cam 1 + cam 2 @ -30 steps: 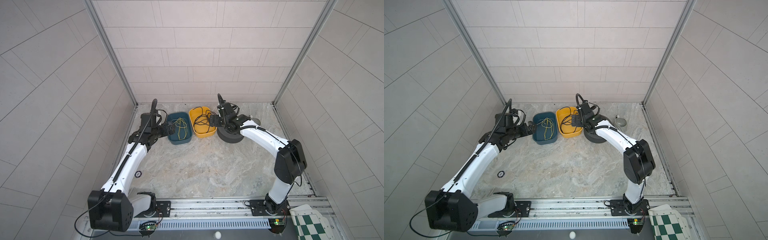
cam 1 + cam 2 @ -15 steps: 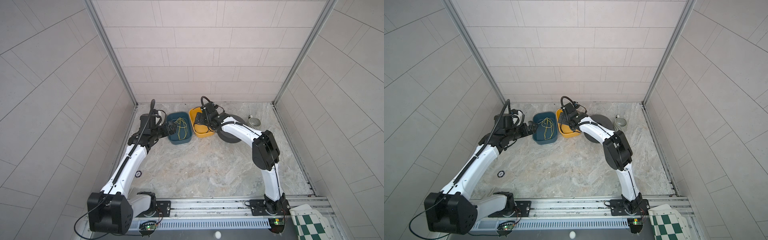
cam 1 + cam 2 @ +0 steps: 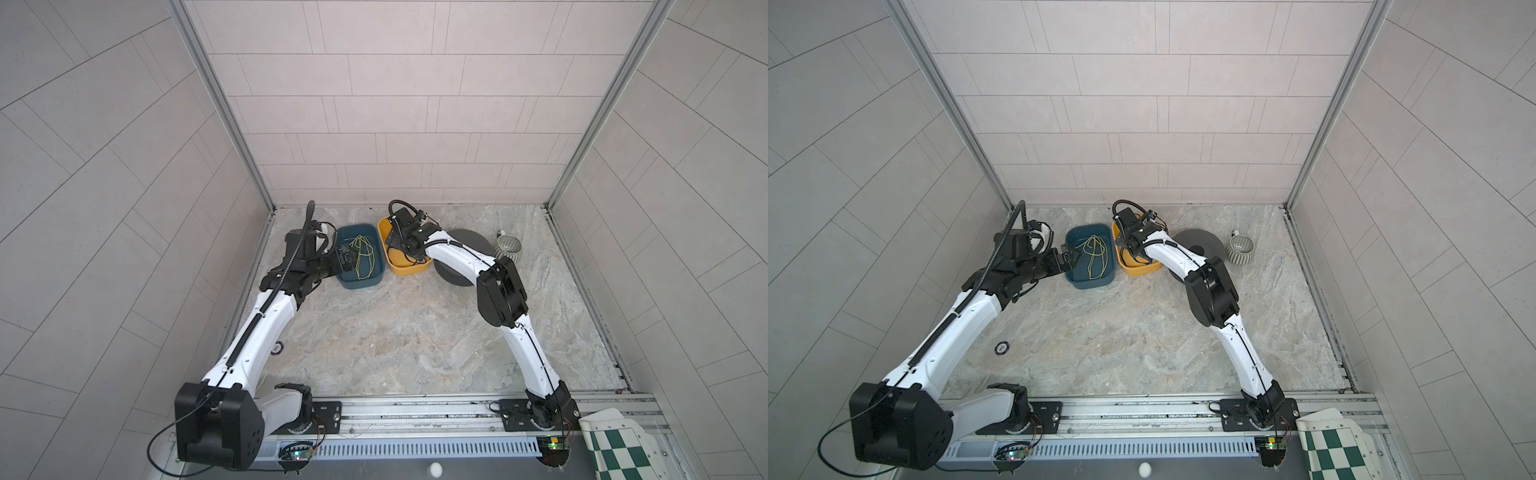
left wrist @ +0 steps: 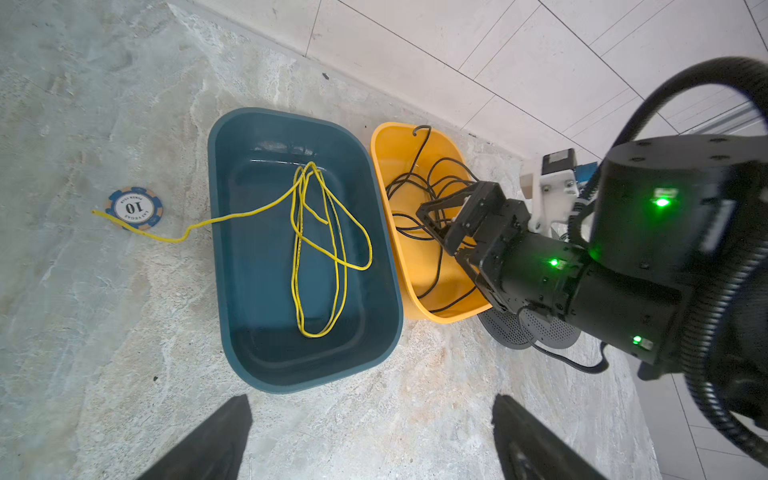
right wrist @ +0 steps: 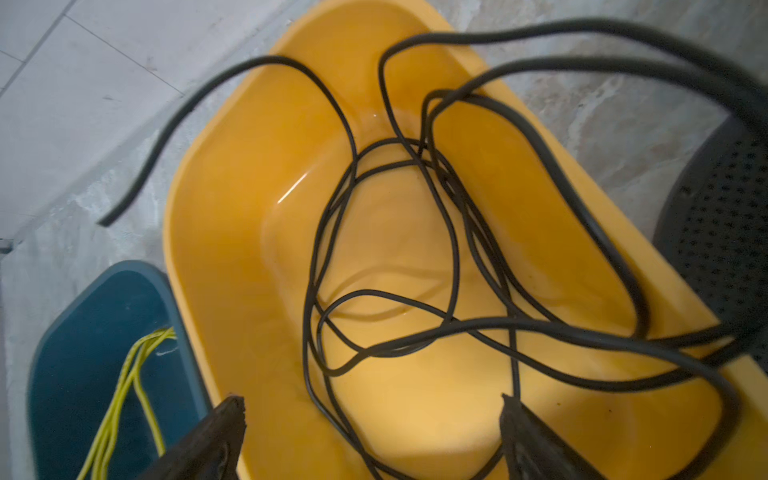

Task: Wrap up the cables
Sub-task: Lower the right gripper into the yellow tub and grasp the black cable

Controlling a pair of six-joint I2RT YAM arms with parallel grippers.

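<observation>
The black cable (image 5: 540, 326) lies in loose loops inside the yellow tub (image 5: 232, 208), one end poking over its rim. The right gripper (image 5: 370, 401) hangs above it, jaws wide, holding nothing. The left gripper (image 4: 370, 399), equally wide and empty, hovers by the blue tub's (image 4: 232, 291) left side.

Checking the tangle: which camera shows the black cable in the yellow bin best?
The right wrist view: the black cable fills it, loops loose in the yellow bin. The left wrist view shows it smaller, partly behind the right gripper. In both top views the right arm hides nearly all of it.
</observation>
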